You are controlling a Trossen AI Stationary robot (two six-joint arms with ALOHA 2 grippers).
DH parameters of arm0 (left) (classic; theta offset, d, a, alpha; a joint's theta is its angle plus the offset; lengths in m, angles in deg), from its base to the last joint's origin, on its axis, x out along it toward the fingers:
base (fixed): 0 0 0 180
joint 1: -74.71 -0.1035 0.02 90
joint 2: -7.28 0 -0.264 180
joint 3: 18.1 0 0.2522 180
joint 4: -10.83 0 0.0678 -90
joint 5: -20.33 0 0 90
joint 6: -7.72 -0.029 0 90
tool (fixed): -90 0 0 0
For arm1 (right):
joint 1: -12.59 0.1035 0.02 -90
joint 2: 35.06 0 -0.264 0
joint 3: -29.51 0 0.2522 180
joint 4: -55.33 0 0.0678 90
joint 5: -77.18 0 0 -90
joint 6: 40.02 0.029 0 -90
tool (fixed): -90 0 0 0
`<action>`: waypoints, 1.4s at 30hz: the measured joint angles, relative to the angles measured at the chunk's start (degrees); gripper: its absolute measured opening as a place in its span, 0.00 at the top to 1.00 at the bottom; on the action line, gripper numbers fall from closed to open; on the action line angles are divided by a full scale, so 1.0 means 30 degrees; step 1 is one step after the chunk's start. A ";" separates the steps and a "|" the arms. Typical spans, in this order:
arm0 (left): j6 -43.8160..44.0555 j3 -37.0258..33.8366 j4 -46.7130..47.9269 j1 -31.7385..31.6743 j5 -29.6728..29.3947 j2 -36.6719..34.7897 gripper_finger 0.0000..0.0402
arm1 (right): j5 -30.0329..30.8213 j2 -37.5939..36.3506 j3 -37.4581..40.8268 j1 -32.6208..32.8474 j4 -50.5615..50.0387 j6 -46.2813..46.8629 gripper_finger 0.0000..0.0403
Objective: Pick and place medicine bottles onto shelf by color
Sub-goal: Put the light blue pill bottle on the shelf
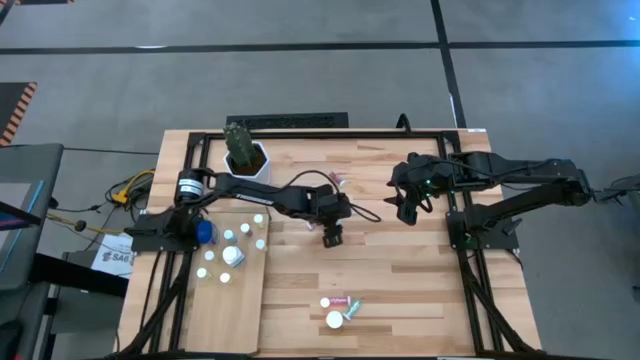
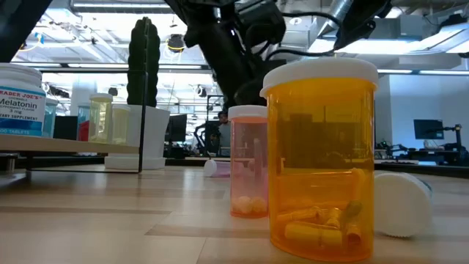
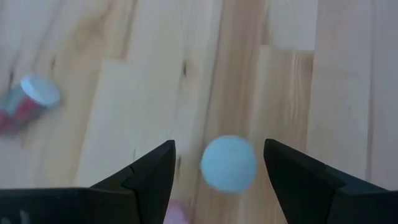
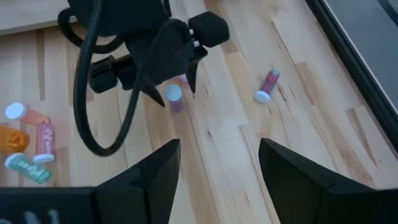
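Observation:
My left gripper (image 1: 332,236) hovers over the table's middle, open, pointing down. A pink bottle with a white cap (image 3: 227,163) is between its fingers with a gap on each side; the bottle also shows in the right wrist view (image 4: 175,98). My right gripper (image 1: 408,208) is open and empty to the right of it. Another pink bottle (image 4: 267,86) lies on its side toward the far edge. A group of bottles (image 1: 340,310) is near the front edge: the amber one (image 2: 322,161) and a pink one (image 2: 249,161) stand upright. The pale shelf board (image 1: 240,300) at the left carries several bottles.
A white hexagonal pot with a cactus (image 1: 246,155) stands at the far left, behind the shelf board. A teal bottle with a white cap (image 2: 399,202) lies on its side beside the amber bottle. Black frame rails (image 1: 470,250) run along the table's sides. Bare planks lie between my grippers and the front group.

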 joint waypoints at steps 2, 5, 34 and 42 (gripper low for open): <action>0.0024 0.0074 -0.0652 -0.0032 -0.0041 0.0320 0.42 | 0.0000 0.0007 0.0000 0.0000 -0.0007 0.0000 0.41; -0.0096 0.0000 -0.0262 -0.0100 -0.0353 0.0427 0.43 | 0.0000 0.0000 0.0000 0.0000 -0.0005 0.0000 0.41; 0.1571 0.0044 -0.0108 -0.0185 0.0442 -0.1190 0.77 | -0.0005 0.0007 0.0000 0.0000 0.0015 0.0000 0.41; 0.3387 0.0051 0.4323 0.0458 0.0121 -0.4605 0.77 | -0.0002 0.0007 0.0000 0.0000 0.0007 0.0000 0.41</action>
